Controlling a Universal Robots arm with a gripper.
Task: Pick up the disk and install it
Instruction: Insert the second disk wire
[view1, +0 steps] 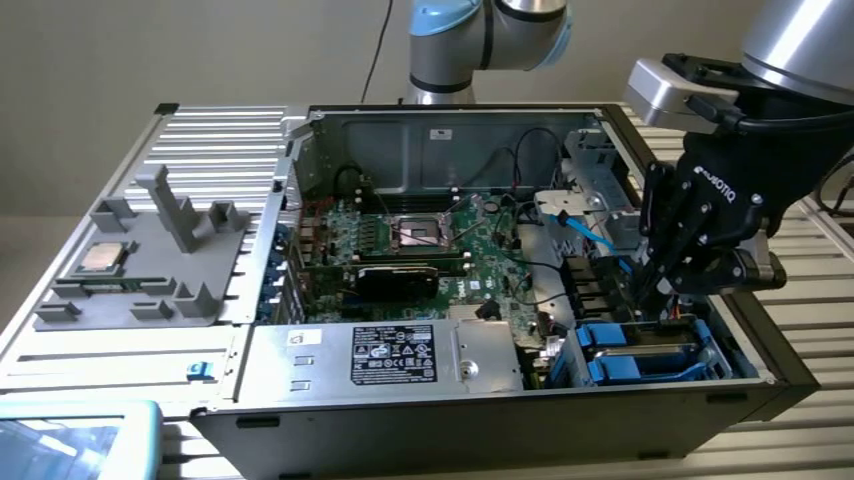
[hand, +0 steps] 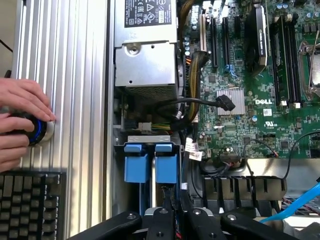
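The disk (hand: 166, 167) stands on edge in the drive bay at the case's front corner, its bright blue frame showing beside a second blue-framed drive (hand: 135, 167). In the exterior view the blue frames (view1: 643, 350) sit low at the right of the open computer case. My gripper (view1: 641, 312) reaches down into that bay. From the wrist view its black fingers (hand: 161, 220) stand close together, with my gripper (hand: 173, 210) pinching the near end of the disk. The disk's label is hidden.
A silver power supply box (view1: 387, 355) lies beside the bay, and the green motherboard (view1: 427, 250) beyond it. A blue cable (view1: 587, 230) and black cables cross near my arm. A grey tray (view1: 147, 290) holds a small chip (view1: 107, 258). A person's hands (hand: 20, 107) rest on a knob near a keyboard (hand: 30, 205).
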